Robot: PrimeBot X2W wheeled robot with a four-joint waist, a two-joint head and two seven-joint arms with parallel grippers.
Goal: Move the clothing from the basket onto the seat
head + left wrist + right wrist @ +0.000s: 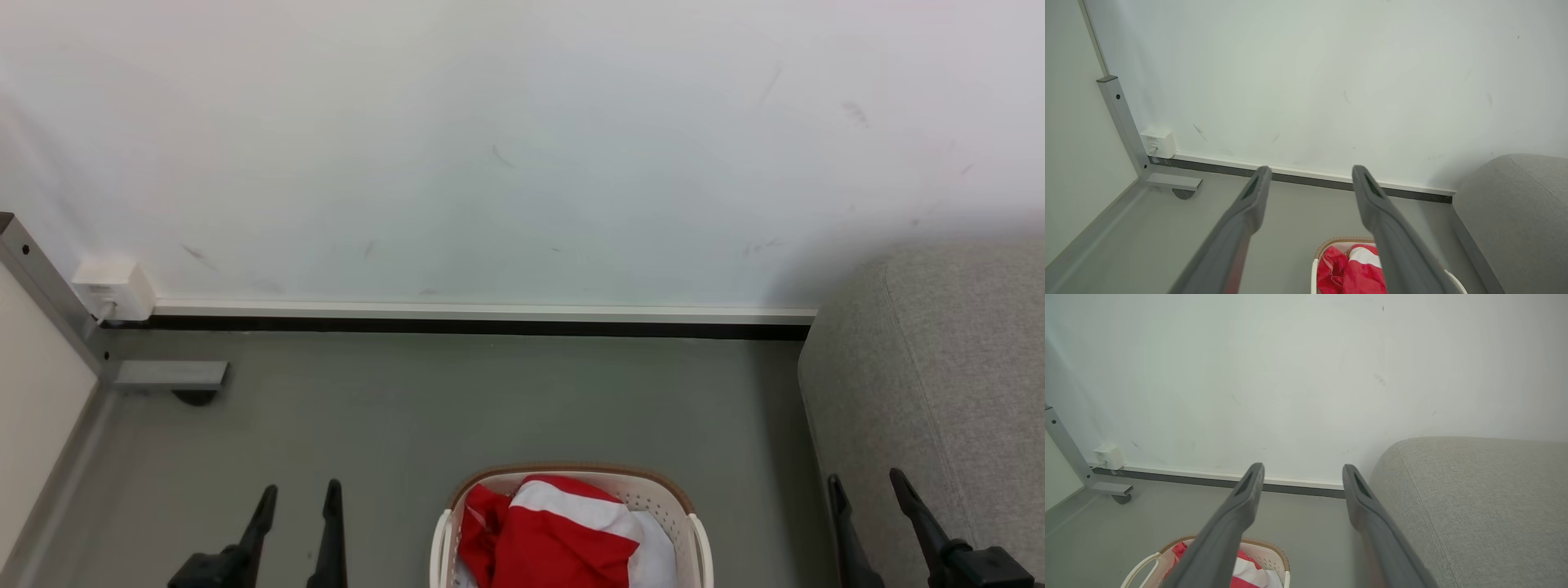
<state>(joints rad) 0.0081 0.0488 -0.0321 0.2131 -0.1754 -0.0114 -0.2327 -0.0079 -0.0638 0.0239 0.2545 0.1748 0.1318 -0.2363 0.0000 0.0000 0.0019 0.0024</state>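
Observation:
Red clothing [555, 539] with white bands lies bunched in the cream basket [653, 490] with a brown rim, on the floor at the bottom centre of the head view. The light grey seat [939, 384] rises at the right. My left gripper [298, 494] hangs open over the floor left of the basket, holding nothing. My right gripper [865, 482] stands open over the left edge of the seat, empty. In the left wrist view the open gripper [1309, 173] points at the wall, with the clothing [1351, 273] and basket [1327, 245] below. The right wrist view shows its gripper [1302, 471], the basket [1274, 549], the clothing [1180, 550] and the seat [1478, 506].
A white wall [522, 147] with a skirting strip closes the far side. At the left stand a grey metal frame post [41, 286] with a foot [171, 376] and a white socket box [114, 290]. Grey floor [457, 400] lies between basket and wall.

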